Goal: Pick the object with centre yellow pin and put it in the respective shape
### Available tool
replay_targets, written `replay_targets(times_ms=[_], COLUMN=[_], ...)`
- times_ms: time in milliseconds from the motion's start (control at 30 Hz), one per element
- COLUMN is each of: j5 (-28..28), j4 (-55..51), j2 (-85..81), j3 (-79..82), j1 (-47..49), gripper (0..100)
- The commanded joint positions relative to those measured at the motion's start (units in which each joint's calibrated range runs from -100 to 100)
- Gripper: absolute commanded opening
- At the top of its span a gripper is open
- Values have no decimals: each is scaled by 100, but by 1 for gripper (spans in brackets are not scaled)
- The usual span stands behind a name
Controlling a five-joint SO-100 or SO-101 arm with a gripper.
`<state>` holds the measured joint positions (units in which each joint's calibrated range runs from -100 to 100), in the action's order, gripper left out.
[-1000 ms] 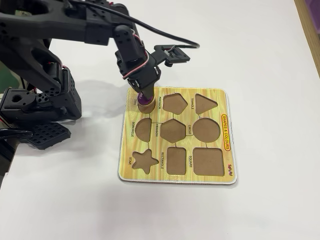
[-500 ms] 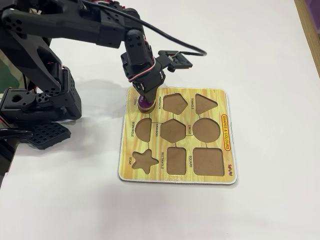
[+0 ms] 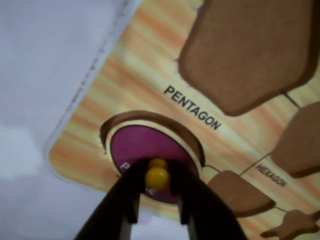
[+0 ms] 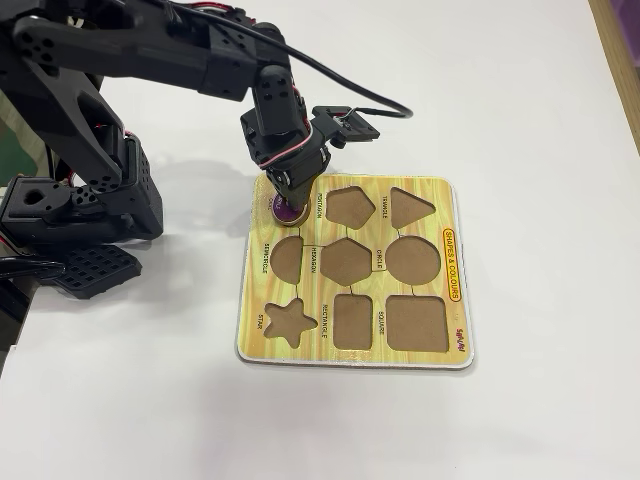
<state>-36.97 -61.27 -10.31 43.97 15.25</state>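
Purple oval piece sits in the oval recess at the board's far-left corner in the fixed view, apparently not yet fully seated. The pincer is clamped on its yellow knob, the only raised grip, which likely let the arm lower it straight down; release seems next.

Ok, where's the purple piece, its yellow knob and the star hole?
Purple piece (image 3: 142, 145), wrist view, on its flat top face.
Yellow knob (image 3: 157, 177), wrist view, on the round ball between the fingers.
Star hole (image 4: 291, 322), fixed view, on its brown floor.
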Motion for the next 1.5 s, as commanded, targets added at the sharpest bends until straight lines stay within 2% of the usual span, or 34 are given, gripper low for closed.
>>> replay_targets(times_ms=[0, 1467], j5=[31, 62], j4=[85, 293], j2=[-23, -7], j3=[-288, 108], j1=[47, 204], gripper=[4, 4])
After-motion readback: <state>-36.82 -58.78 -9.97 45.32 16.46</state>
